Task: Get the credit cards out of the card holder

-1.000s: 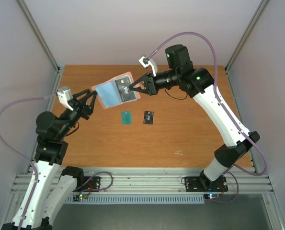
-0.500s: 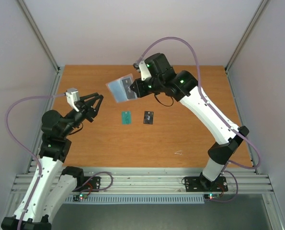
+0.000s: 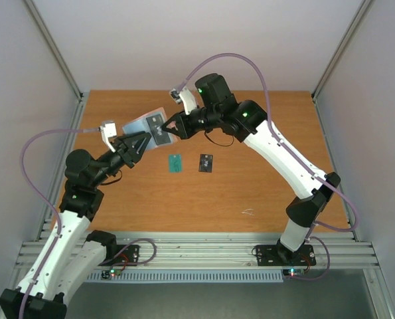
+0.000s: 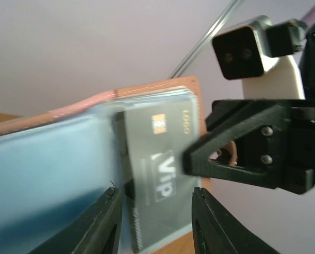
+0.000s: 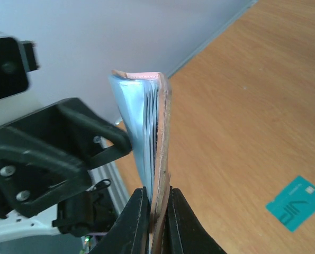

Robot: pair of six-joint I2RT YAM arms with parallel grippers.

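The right gripper [image 5: 155,201] pinches the holder [image 3: 139,126] tight by its edge, aloft left of centre. The left gripper [image 3: 144,140], jaws apart and empty, should close on the VIP card [image 4: 157,174] alone, not its sleeve, then pull straight out. The teal card [image 3: 176,162] and black card [image 3: 206,163] lie on the table [image 3: 281,115] below, out of the way

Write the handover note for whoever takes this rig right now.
Grip: the right pincer is shut on the card holder, holding it open in the air over the table.
The left pincer is open, jaws either side of the dark VIP card in the holder; no grip shows yet.
Done: the teal-green card and the black card lie out on the table.
Left: pull the VIP card. Whether more cards sit in the holder cannot be seen.
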